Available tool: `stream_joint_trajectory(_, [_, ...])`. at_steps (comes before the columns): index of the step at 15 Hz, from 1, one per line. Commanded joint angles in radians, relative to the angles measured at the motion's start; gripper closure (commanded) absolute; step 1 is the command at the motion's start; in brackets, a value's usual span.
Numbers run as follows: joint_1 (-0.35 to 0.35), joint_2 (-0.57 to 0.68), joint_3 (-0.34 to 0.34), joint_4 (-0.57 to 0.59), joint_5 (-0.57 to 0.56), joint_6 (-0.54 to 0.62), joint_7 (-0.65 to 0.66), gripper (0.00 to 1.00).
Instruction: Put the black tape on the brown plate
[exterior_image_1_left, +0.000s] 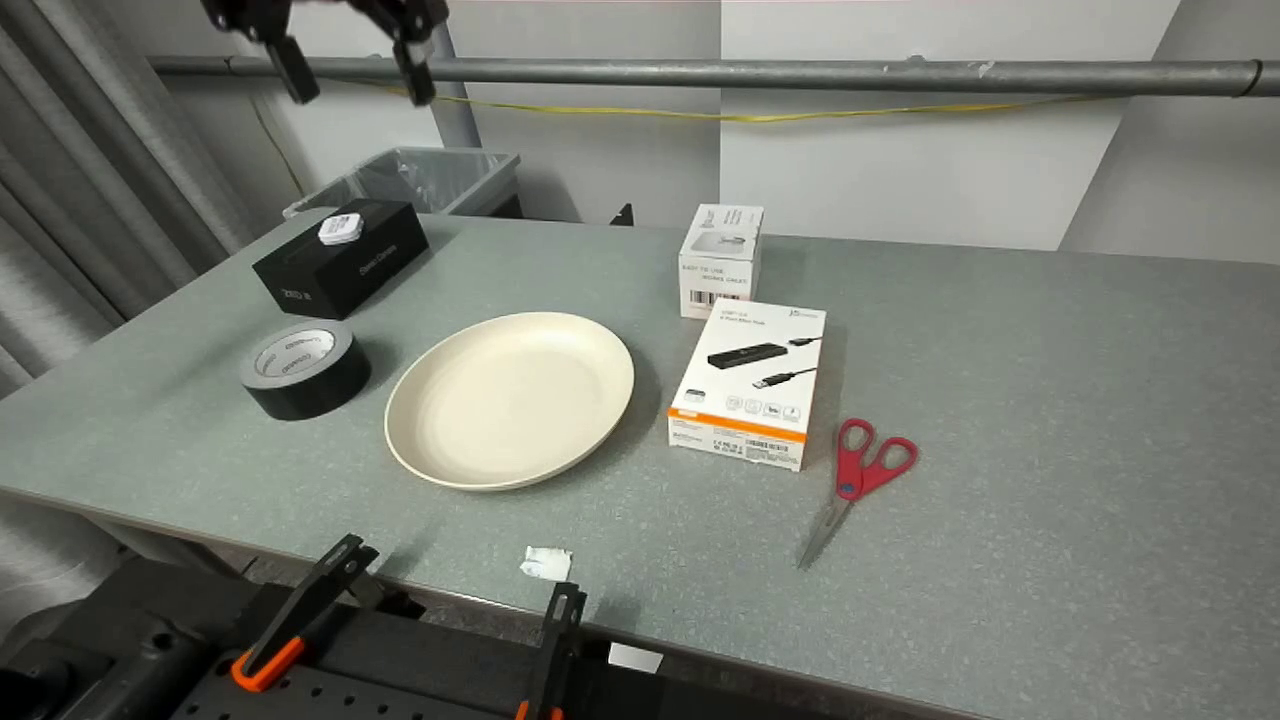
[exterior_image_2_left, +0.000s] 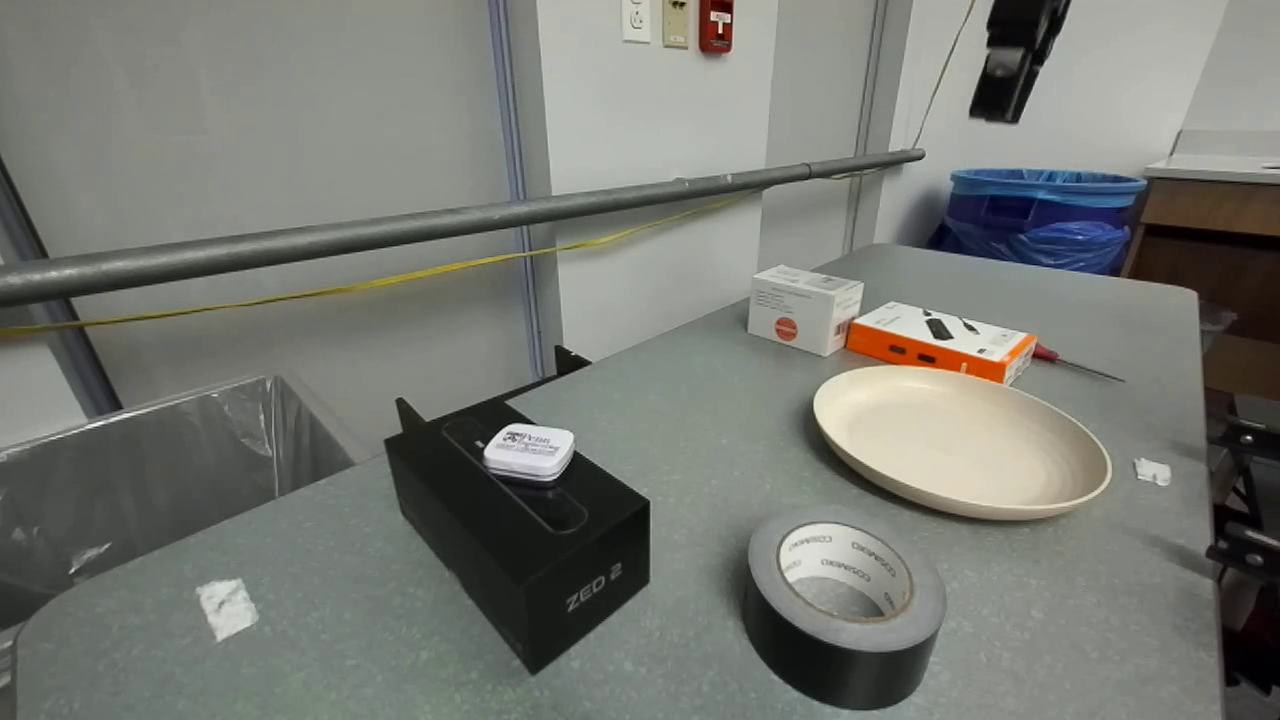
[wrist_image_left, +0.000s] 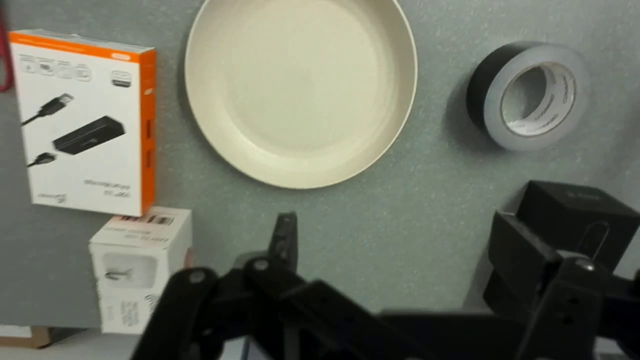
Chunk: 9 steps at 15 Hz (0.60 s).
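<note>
A round black tape roll (exterior_image_1_left: 308, 388) lies flat between the grey bench's (exterior_image_1_left: 1050, 450) long edges, axis vertical; the black hand (exterior_image_1_left: 362, 97) hangs higher, jaws downward, parted.

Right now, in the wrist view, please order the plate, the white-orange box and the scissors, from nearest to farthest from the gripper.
1. Plate: top middle, nearest the gripper.
2. White-orange box: left of the plate.
3. Scissors: left edge, beyond the box, mostly cut off.
</note>
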<state>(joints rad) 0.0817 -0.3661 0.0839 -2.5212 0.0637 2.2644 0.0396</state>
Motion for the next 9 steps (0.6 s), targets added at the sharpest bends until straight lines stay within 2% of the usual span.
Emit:
stream_joint_trajectory(1, [0.072,0.102,0.023,-0.079,0.061,0.137,-0.065,0.00])
stream_joint_trajectory(3, [0.095,0.155,0.044,-0.093,0.051,0.170,-0.073,0.00])
stream_joint_trajectory(4, [0.074,0.113,0.039,-0.089,0.030,0.132,-0.037,0.00])
stream_joint_trajectory(9, [0.077,0.130,0.040,-0.090,0.030,0.140,-0.035,0.00])
